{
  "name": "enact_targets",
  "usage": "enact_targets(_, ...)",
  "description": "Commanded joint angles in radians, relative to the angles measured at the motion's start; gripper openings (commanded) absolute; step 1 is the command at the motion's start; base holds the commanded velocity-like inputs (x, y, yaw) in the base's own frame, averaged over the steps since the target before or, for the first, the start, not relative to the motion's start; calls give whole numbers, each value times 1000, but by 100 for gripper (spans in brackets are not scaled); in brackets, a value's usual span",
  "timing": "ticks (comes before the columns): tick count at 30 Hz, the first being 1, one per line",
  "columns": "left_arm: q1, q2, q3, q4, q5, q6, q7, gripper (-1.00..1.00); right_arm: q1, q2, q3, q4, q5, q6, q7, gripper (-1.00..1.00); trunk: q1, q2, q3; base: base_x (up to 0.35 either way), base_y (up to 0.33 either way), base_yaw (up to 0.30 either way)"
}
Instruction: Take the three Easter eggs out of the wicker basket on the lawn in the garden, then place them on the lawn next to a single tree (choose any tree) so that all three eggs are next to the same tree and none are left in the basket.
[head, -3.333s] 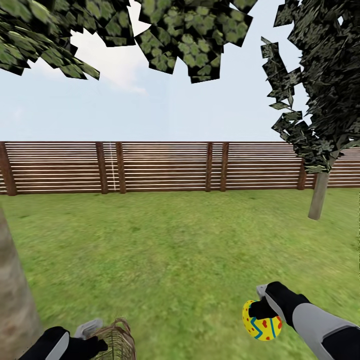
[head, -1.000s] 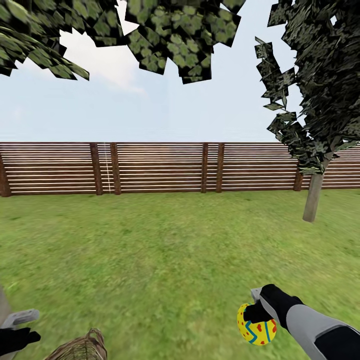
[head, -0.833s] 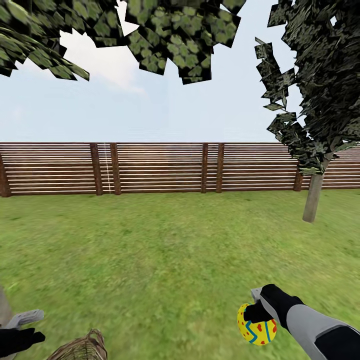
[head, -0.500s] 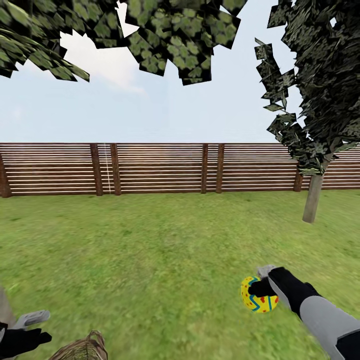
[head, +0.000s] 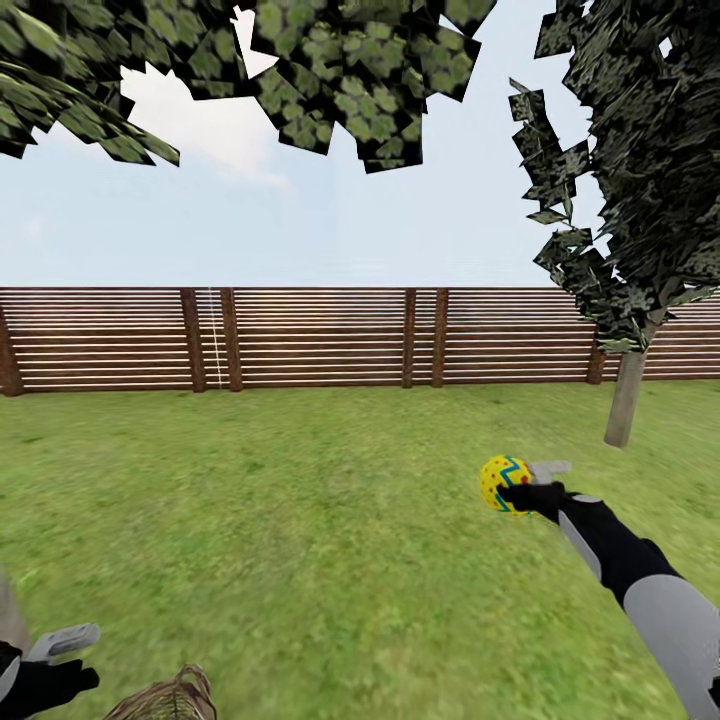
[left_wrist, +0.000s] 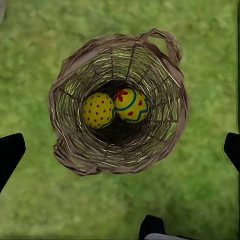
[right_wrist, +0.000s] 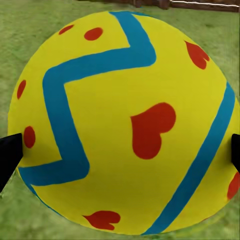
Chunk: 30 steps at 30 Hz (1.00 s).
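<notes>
My right gripper (head: 528, 482) is shut on one yellow Easter egg (head: 502, 483) with a teal zigzag and red marks, held out at arm's length above the lawn (head: 330, 500). That egg (right_wrist: 125, 120) sits between the two black fingertips (right_wrist: 10, 155). The grey-trunked tree (head: 624, 400) stands beyond it, to the right. My left gripper (left_wrist: 121, 151) hangs open directly above the wicker basket (left_wrist: 67, 150), where two eggs (left_wrist: 99, 110) (left_wrist: 131, 105) lie side by side at the bottom. The basket's rim (head: 165, 700) and the left gripper (head: 48, 660) sit at the head view's lower left.
A brown slatted fence (head: 320, 335) closes the far side of the garden. A second trunk (head: 8, 615) rises at the left edge beside my left arm. Leafy branches (head: 330, 60) hang overhead. Open grass lies between me and the fence.
The right arm has stretched forward and upward with the egg, toward the tree at the right. The left gripper has stayed over the basket.
</notes>
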Motion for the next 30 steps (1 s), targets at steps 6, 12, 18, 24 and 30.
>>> enact_targets(6,0,-5,4,17,14,8,-5,100,-1,4,5,-64,-2,-2,-95,-100,-23,41,17,0,0,0)
enact_targets(12,0,-5,4,17,31,8,-5,100,-1,5,73,-125,106,-8,-116,-100,-46,83,36,0,0,0)
enact_targets(18,0,-5,4,17,32,8,-7,100,-1,5,82,-110,99,-14,-87,-100,-69,125,55,0,0,0)
enact_targets(24,0,-5,4,17,32,8,-5,100,-1,4,81,-87,89,-14,-81,-100,-92,167,74,0,0,0)
enact_targets(30,0,0,5,15,35,2,-6,100,-1,4,79,-72,83,-10,12,-100,-107,195,86,0,0,0)
